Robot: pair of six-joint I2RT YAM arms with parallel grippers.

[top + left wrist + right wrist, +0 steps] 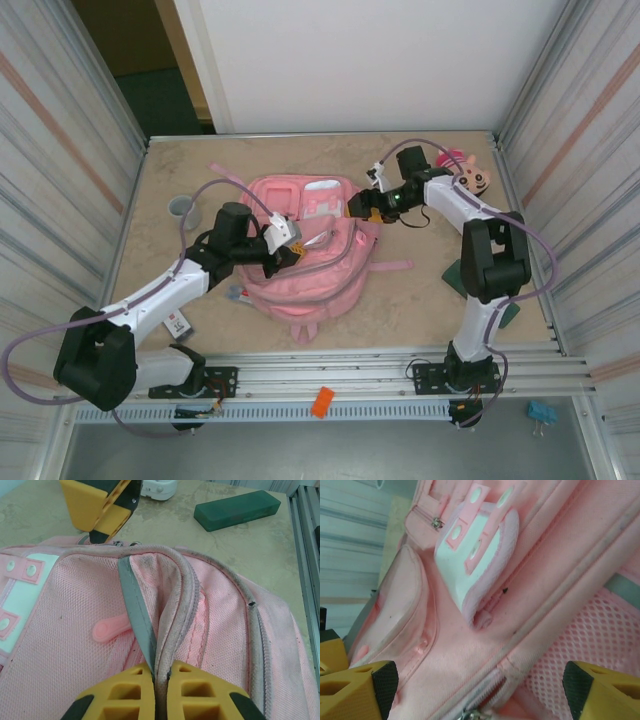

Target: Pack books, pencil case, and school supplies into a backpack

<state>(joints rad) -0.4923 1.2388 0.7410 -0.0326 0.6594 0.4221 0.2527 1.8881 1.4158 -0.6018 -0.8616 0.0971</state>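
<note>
The pink backpack [310, 285] lies flat in the middle of the table, its front pockets facing up. My left gripper [291, 247] is shut on the backpack's [60, 630] pale zip strip [170, 630], with the strip pinched between its yellow fingertips [161, 680]. My right gripper [366, 208] hangs open over the backpack's far right edge. Its fingers [360, 687] stand wide apart above the pink fabric [470, 645] and a zip slider [472, 714]. A dark green pencil case [237, 510] lies right of the backpack. A small white item with a red mark [176, 322] lies by the left arm. The books are out of view.
A grey cup [181, 207] stands at the back left. A pink-and-tan plush head [472, 176] sits at the back right. Metal walls close in both sides. An orange clip [321, 401] and a blue clip [541, 413] lie off the table's near edge.
</note>
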